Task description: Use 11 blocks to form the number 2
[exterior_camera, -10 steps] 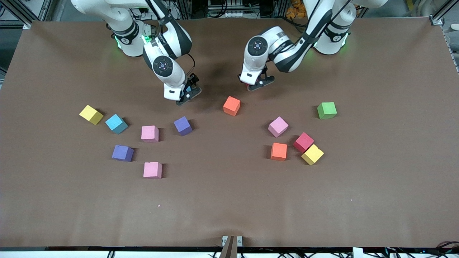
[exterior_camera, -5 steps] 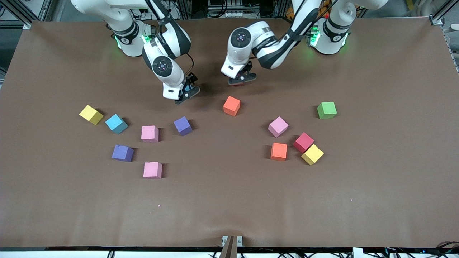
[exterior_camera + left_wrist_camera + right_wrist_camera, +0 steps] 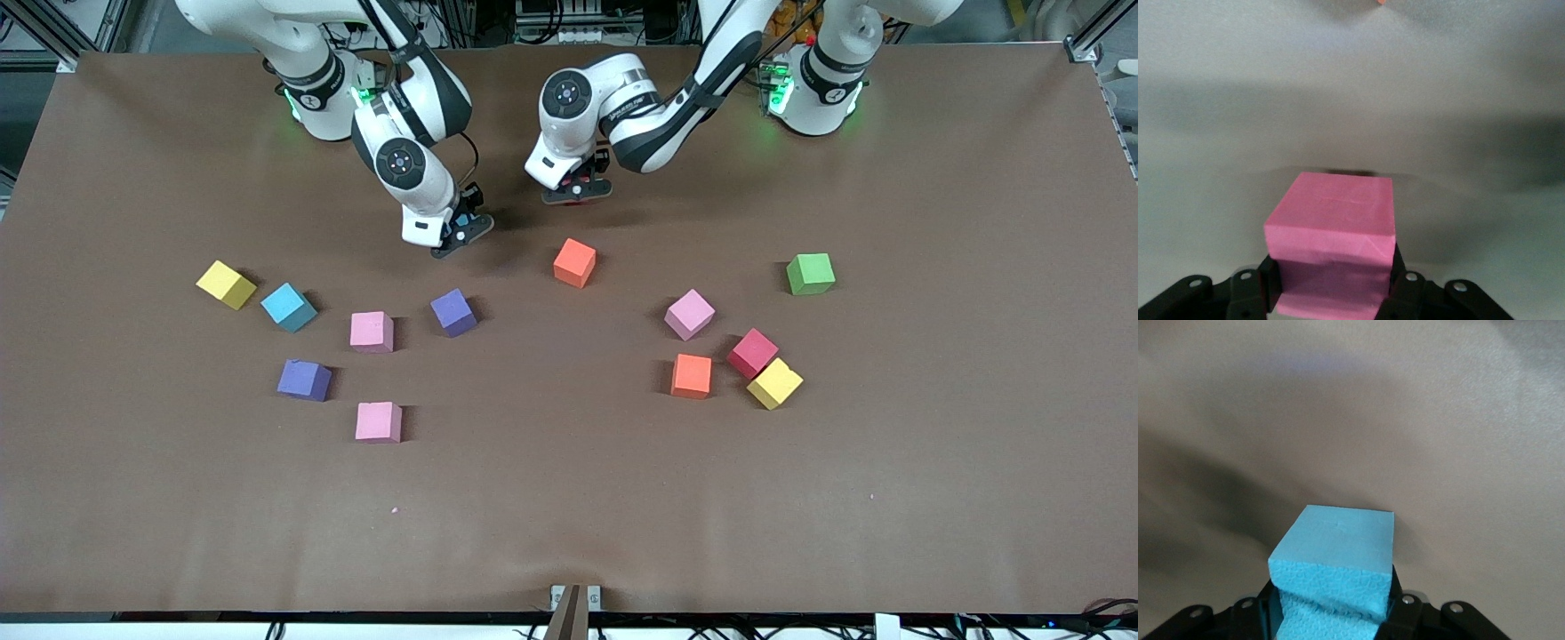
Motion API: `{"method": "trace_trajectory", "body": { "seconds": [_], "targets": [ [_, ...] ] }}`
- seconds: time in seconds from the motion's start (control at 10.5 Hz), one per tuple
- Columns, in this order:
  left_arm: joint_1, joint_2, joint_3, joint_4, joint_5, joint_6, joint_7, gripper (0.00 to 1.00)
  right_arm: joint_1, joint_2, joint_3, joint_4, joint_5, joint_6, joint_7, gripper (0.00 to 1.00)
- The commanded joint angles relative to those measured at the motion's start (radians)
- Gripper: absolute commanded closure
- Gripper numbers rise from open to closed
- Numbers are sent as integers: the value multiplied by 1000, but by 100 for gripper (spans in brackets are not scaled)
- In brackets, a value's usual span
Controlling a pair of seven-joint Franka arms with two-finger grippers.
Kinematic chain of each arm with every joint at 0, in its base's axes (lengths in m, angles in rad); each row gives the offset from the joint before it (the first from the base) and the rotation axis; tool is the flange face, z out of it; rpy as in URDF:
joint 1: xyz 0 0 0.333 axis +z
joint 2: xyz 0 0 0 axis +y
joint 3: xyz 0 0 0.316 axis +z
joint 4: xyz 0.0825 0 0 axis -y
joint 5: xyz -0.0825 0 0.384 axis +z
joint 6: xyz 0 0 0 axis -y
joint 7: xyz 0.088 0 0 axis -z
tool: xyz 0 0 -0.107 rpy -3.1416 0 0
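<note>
Here, going from right arm's end of table: yellow matte foam cube, blue foam cube, pink foam cube lie on brown table; right gripper low over table, clamped on second blue foam cube; left gripper over table, clamped on red-pink foam cube; orange foam cube nearer front camera; green foam cube toward left arm's end.
</note>
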Motion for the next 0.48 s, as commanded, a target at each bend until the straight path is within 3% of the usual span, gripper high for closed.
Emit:
{"method": "trace_trajectory", "body": {
  "seconds": [0.0,0.19,0.38],
  "targets": [
    [-26,39,23,44,61,-22,10,86,-13,-40,-10,-15,23,1,-78,92],
    [-38,59,31,70,102,-24,15,86,-106,-52,-13,-7,23,-4,-284,92],
    [-47,69,34,78,139,-24,18,86,-125,-55,-13,2,20,-19,-398,92]
  ]
}}
